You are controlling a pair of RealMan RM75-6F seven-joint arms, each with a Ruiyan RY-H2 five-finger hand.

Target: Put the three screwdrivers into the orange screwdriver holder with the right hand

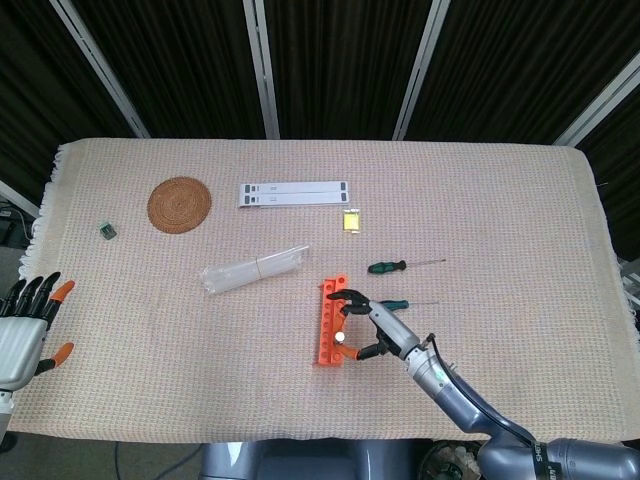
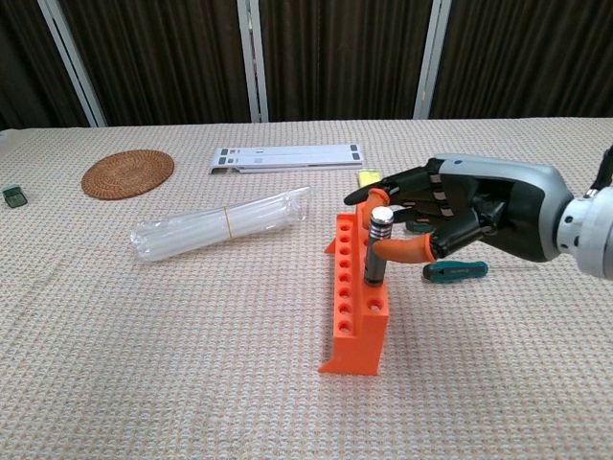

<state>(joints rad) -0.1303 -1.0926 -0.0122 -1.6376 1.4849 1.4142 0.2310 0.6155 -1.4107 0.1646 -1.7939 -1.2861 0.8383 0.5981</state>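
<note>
Beige woven cloth [image 1: 500,200] covers the table on which the orange plastic perforated screwdriver holder [image 2: 354,307] stands. The right hand [image 2: 460,216] is curled around the upright dark-handled, silver-capped screwdriver [image 2: 376,247], pinching it so its tip seats in a hole. Two green-handled screwdrivers [image 1: 386,267] [image 1: 394,304] lie just beyond. The left hand [image 1: 25,335], fingers spread, holds nothing.

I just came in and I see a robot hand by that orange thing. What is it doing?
The robot's right hand is holding a screwdriver upright with its tip down in a hole of the orange holder. Two more screwdrivers with green handles lie on the table beside the holder, waiting their turn. The left hand is open at the table's edge, holding nothing.
</note>
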